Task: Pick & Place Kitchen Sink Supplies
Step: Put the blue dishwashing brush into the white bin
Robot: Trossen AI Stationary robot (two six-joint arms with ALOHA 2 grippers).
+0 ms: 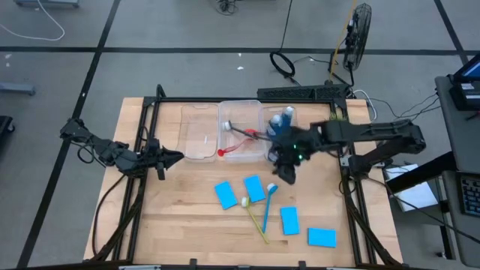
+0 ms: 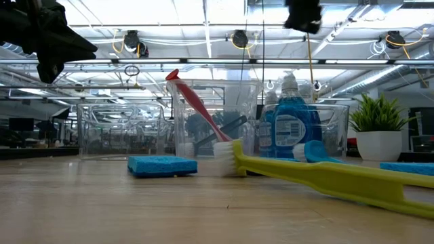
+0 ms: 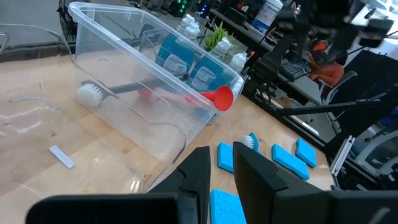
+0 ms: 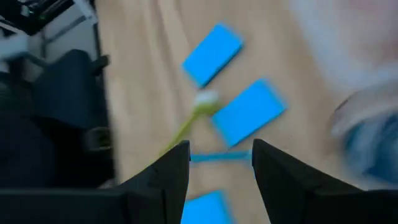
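Observation:
Several light-blue sponges [image 1: 225, 195] lie flat on the wooden table, with a yellow-green brush [image 1: 256, 219] and a blue brush [image 1: 268, 201] between them. A red brush [image 1: 241, 142] and a grey brush [image 3: 93, 93] lie in the middle clear bin [image 1: 222, 112], the red one's end over the rim. Blue bottles [image 1: 281, 120] stand in the bin to its right. My right gripper [image 1: 285, 175] hangs open above the table beside that bin, over the blue brush, holding nothing. My left gripper [image 1: 178, 157] waits at the table's left, its fingers a narrow gap apart.
A third clear bin [image 1: 196, 131] stands left of the middle one. A small potted plant [image 2: 380, 129] stands at the far right behind the bins. A black frame edges the table. Bare wood lies at the near left.

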